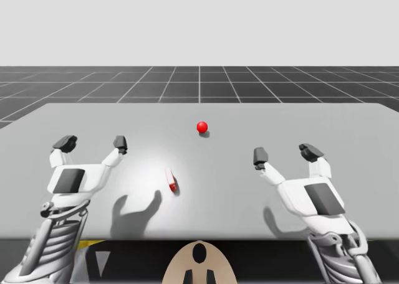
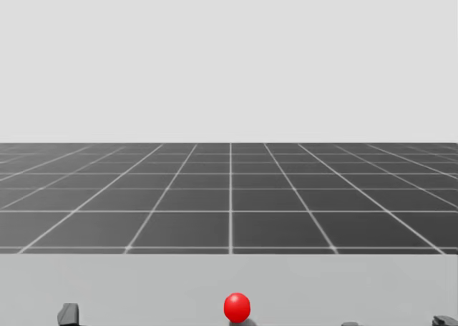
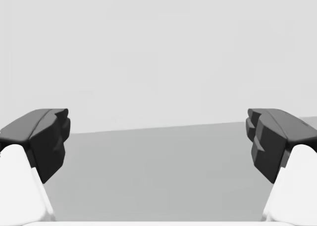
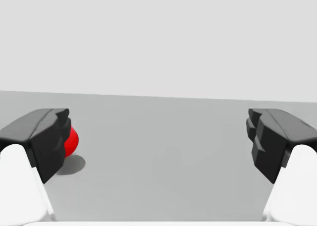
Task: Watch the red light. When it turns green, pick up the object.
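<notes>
A pale, featureless backdrop stands over a dark floor (image 1: pixel 199 81) ruled into squares by thin light lines. In front of it lies a smooth, matte grey table (image 1: pixel 349 128) with a straight far edge. Near the table's middle, toward that far edge, sits the light (image 1: pixel 202 127), a small glossy sphere, red, with a soft shadow beside it. Nearer to me, between my arms and a little toward my left, the object (image 1: pixel 171 180) lies flat on the tabletop. It is a short slim rod, white along most of its length with a red tip (I cannot tell its material). My left gripper (image 1: pixel 92 143) hangs over the table's left part, its dark blocky fingers (image 3: pixel 47 137) spread wide over bare grey surface. My right gripper (image 1: pixel 285 154) mirrors it on the right, fingers likewise wide apart; in the right wrist view the red sphere peeks out from behind one finger. Open tabletop surrounds the rod, with both grippers well apart from it.
</notes>
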Robot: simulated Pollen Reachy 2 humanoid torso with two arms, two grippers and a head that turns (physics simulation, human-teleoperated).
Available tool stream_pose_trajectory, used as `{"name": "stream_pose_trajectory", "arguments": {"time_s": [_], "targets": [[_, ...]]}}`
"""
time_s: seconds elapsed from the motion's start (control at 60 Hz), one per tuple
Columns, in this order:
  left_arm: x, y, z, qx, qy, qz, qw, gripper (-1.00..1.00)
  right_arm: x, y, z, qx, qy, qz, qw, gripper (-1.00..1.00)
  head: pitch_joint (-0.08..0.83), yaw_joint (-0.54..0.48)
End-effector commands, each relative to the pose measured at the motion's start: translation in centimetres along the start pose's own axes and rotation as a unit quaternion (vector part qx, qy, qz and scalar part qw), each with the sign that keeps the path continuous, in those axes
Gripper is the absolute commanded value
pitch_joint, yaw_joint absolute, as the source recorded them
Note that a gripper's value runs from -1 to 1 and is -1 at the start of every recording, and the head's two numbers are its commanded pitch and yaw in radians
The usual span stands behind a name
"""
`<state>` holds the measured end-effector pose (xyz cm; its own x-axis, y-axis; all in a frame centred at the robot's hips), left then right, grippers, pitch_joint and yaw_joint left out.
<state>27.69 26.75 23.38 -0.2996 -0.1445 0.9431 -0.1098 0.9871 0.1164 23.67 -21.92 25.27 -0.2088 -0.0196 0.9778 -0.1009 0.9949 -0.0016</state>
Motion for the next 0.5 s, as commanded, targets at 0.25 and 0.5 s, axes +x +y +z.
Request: {"name": "stream_pose_trajectory", "arguments": {"time_s": [0.25, 0.5], "targets": [[-0.07, 1.01, 0.67, 0.019, 0.010, 0.001, 1.000, -1.00, 0.19, 1.10, 1.75, -0.010, 0.015, -0.076, 0.9969, -1.00, 0.099, 0.00], [-0.24, 0.74, 0.67, 0.014, 0.012, -0.011, 1.000, -1.00, 0.24, 1.31, 1.79, -0.015, 0.017, -0.057, 0.9981, -1.00, 0.290, -0.02]]}}
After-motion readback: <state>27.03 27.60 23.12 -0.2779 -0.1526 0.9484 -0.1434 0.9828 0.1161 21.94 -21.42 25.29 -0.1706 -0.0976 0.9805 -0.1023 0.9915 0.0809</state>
